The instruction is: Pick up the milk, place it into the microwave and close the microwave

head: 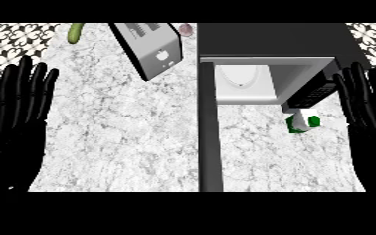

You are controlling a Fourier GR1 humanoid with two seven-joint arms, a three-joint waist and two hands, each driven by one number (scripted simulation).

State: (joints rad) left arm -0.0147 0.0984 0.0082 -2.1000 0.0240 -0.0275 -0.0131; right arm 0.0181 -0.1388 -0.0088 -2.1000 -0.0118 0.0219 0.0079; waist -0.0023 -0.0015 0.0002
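A: Left to right, then. At nine o'clock the black left hand (26, 102) rests with fingers straight and up, holding nothing. Past it lies the white, grey-veined marble surface (117, 139), smooth and bare in the middle.

B: And along the top?

A: At eleven o'clock a slim green cucumber (75, 32), then toward twelve a boxy brushed-metal toaster (150, 47), tilted, with a small pinkish round thing (186, 29) just beside it that I can't identify.

B: The microwave?

A: The dark grey microwave (279, 42) fills one to two o'clock, its white cavity showing. Its black door (209, 129) stands open and runs as a long strip down to six o'clock.

B: The milk?

A: A small white carton with green patches, the milk carton (303, 121), stands on the surface at three o'clock, just below the microwave's front. The black right hand (360, 99) is near it, fingers straight, gripping nothing.

B: Risks?

A: I'd judge the carton light and tall, so a sideways brush could tip it. It also stands close under the control panel, so lifting could knock it there. And the open door walls off the left hand from helping.
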